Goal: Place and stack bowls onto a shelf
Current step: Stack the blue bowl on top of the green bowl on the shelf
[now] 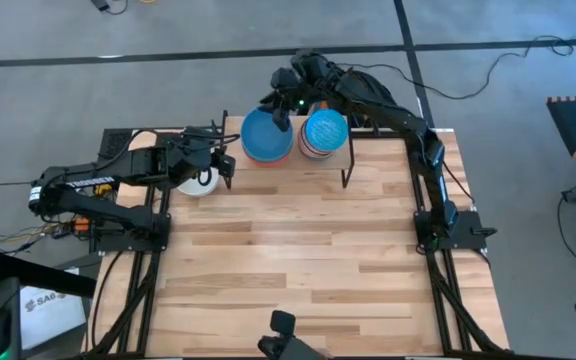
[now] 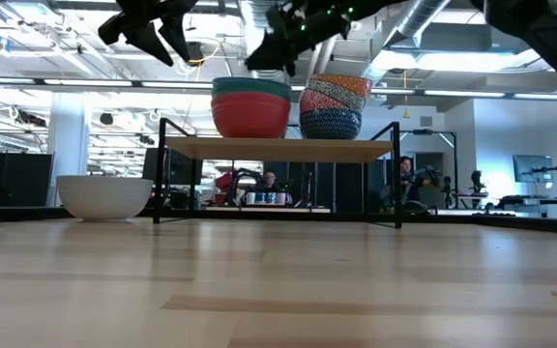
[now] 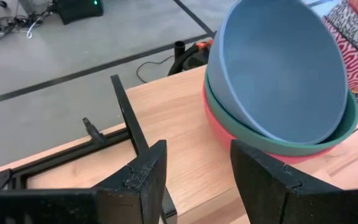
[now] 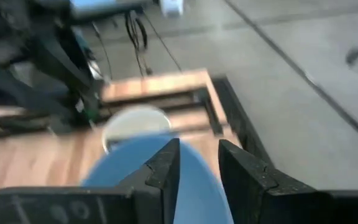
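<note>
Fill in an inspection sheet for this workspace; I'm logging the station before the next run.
Surface: wood table, mostly bare.
Job's things: shelf holds two stacks: light blue bowl on green on red, and a patterned stack. White bowl sits on the table left of the shelf.
Clutter: nothing seen.
Grippers: left gripper open, empty, near the shelf's left end; right gripper open above the light blue bowl.
Cables: on the floor beyond the table.
Surroundings: people seated in the room behind.
</note>
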